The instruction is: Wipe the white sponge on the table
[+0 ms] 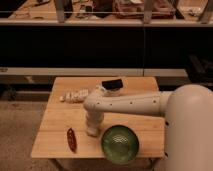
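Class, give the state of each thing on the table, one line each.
Plate: upright, empty.
Claw: partly open, pointing down at table, left of plate.
Black object: lying at back edge.
White packet: lying at back left.
Red item: lying flat, front left.
Sponge: not clearly visible.

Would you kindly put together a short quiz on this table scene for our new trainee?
1. True or false: the tool points down at the table, between the red object and the green plate.
2. Which lies nearest the table's far edge? A) green plate B) black rectangular object C) red object
3. Fill in: in the camera view, the white lumpy packet lies to the ___ of the black rectangular object.
Key: 1 true; 2 B; 3 left.
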{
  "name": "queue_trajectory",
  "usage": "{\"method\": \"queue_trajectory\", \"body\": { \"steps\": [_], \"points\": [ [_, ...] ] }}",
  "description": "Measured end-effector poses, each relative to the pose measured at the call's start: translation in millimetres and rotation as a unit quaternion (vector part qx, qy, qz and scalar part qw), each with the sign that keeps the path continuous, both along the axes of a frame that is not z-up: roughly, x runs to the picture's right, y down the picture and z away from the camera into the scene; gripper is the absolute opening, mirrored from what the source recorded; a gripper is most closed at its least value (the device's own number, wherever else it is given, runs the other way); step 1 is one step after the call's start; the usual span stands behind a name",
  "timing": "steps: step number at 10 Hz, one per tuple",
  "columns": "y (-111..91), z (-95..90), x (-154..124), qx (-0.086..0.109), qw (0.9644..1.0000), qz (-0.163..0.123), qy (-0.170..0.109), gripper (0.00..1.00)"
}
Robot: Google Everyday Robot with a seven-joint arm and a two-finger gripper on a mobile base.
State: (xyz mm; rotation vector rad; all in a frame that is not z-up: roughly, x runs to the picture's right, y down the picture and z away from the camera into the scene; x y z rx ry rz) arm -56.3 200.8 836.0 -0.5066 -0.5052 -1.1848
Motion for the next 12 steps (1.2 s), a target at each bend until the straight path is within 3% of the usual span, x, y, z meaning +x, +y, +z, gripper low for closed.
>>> {"method": "queue_trajectory", "body": {
  "steps": [3,6,9,12],
  "points": [
    [-21.9,21.4,37.8,0.009,0.9987,0.028,0.043,0.38],
    [-50.4,49.4,46.2,0.011,0.9958,0.048,0.076,0.38],
    [-67.1,66.4,5.2,0.012,0.9964,0.046,0.071,0.38],
    [-64.5,60.2,-52.7,0.010,0.9990,0.025,0.035,0.38]
  ]
}}
